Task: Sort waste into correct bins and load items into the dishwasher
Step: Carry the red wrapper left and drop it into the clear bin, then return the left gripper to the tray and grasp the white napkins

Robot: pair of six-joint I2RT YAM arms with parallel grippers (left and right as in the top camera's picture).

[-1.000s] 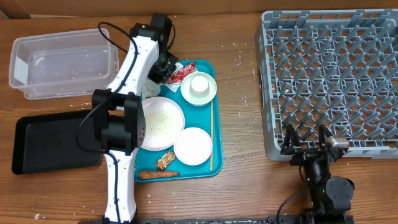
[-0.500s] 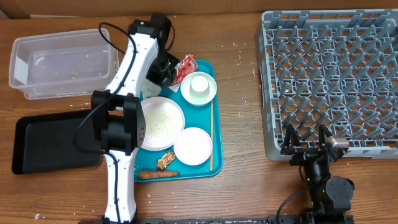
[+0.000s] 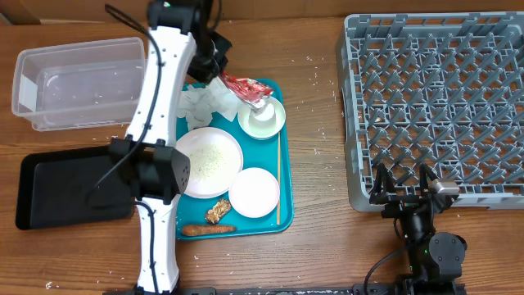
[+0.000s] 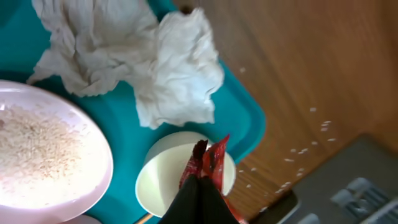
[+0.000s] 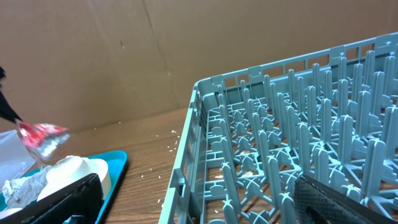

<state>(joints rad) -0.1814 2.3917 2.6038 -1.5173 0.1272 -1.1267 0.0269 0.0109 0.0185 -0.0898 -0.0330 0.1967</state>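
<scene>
Red wrapper (image 4: 208, 163): thin crinkled film, red with pale patches and a shiny edge. It is judged very light, limp and slippery. Breakage is not a risk, but it can slide out of a shallow pinch. Take hold at a bunched end, well inside the edge. The left gripper (image 4: 200, 186) is clamped on one end, and the wrapper hangs above the small cup (image 3: 266, 119) at the far corner of the teal tray (image 3: 262, 224). The right gripper (image 3: 403, 190) stands with jaws apart, empty, beside the dish rack (image 3: 434, 98).
</scene>
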